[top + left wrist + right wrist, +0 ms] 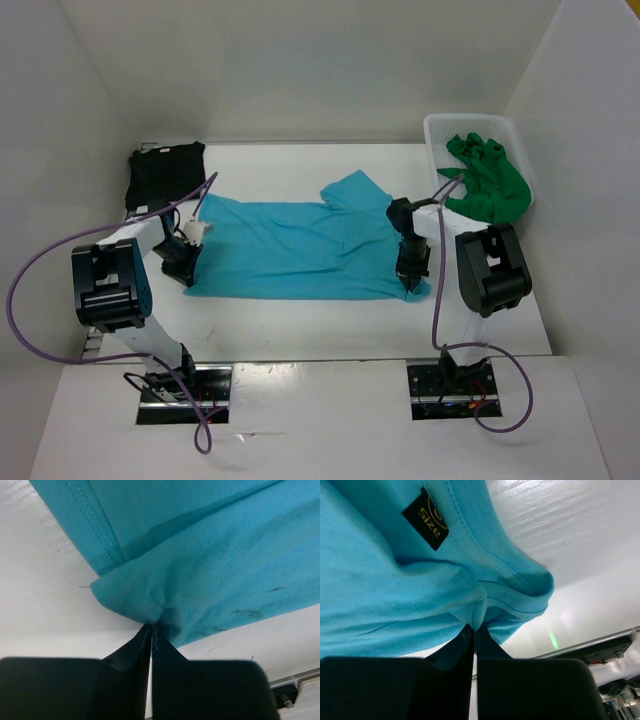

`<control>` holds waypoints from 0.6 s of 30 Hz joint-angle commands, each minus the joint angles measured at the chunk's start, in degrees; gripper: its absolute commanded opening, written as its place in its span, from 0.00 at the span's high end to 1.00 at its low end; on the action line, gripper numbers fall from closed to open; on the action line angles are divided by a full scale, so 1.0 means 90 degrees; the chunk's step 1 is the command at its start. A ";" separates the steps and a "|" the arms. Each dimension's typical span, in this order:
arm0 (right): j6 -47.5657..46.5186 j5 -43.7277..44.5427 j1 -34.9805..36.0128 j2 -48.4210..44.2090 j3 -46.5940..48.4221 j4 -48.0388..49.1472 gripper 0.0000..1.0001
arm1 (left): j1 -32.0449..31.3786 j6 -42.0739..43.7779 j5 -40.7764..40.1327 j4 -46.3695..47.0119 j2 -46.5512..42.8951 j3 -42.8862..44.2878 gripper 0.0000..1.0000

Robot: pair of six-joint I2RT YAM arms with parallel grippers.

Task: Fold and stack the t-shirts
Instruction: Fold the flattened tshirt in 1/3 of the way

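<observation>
The turquoise t-shirt (pixel 300 250) lies spread across the middle of the white tabletop (pixel 300 325), its long side running from 9 o'clock to 3 o'clock in the overhead view and one sleeve poking out toward 1 o'clock. Its two near corners are both in a pinch. At the shirt's 8 o'clock corner the left jaws are closed tight on a small pucker of cloth. The left wrist view shows the turquoise fabric (pixel 225 555) gathered right at the jaw tips, with the stitched hem (pixel 100 535) running off toward 11 o'clock. At the 4 o'clock corner the right jaws are likewise closed on a bunched fold. In the right wrist view this fold (pixel 380 590) sits just beside the ribbed neckband (pixel 520 597), and a black size label (pixel 425 517) shows at 11 o'clock of the tips. The left arm (pixel 110 280) and right arm (pixel 487 265) flank the shirt at 8 and 4 o'clock of the tabletop. A black t-shirt (pixel 165 172) lies folded flat at the tabletop's 10 o'clock corner. A green t-shirt (pixel 490 180) is heaped in a white basket (pixel 440 125) at 2 o'clock, spilling over its near rim.
</observation>
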 commanded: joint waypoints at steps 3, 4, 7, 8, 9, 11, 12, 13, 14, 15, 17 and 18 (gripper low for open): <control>0.0094 0.0371 -0.0001 -0.0063 0.0277 -0.0009 0.99 | -0.0035 0.0058 -0.0371 0.0341 0.0334 -0.0459 1.00; 0.0162 0.0449 -0.0001 -0.0063 0.0277 -0.0009 1.00 | -0.0035 0.0058 -0.0468 0.0399 0.0334 -0.0459 1.00; 0.0221 0.0508 -0.0098 -0.0132 0.0336 -0.0009 1.00 | -0.0035 0.0058 -0.0664 0.0477 0.0334 -0.0459 1.00; 0.0221 0.0509 -0.0244 -0.0190 0.0336 -0.0009 1.00 | -0.0035 0.0058 -0.0781 0.0477 0.0334 -0.0517 1.00; 0.0221 0.0451 -0.0332 -0.0190 0.0336 -0.0009 1.00 | -0.0035 0.0126 -0.0782 0.0477 0.0334 -0.0517 1.00; 0.0153 0.0392 -0.0547 -0.0249 0.0336 -0.0009 1.00 | -0.0035 0.0126 -0.0860 0.0536 0.0334 -0.0586 1.00; 0.0095 0.0334 -0.0606 -0.0249 0.0394 0.0078 1.00 | -0.0035 0.0126 -0.0860 0.0536 0.0334 -0.0586 1.00; 0.0094 0.0333 -0.0607 -0.0152 0.0394 0.0156 1.00 | -0.0035 0.0126 -0.0860 0.0536 0.0334 -0.0586 1.00; 0.0036 0.0333 -0.0607 -0.0093 0.0462 0.0157 1.00 | -0.0035 0.0126 -0.0860 0.0536 0.0334 -0.0586 1.00; -0.0022 0.0333 -0.0607 -0.0015 0.0579 0.0157 1.00 | -0.0035 0.0126 -0.0860 0.0536 0.0334 -0.0586 1.00; -0.0023 0.0789 -0.0607 0.0190 0.0706 0.0157 1.00 | -0.0035 0.0126 -0.0792 0.0536 0.0334 -0.0644 1.00; -0.0110 0.0889 -0.0607 0.0191 0.0784 0.0157 1.00 | -0.0035 0.0126 -0.0791 0.0536 0.0276 -0.0644 1.00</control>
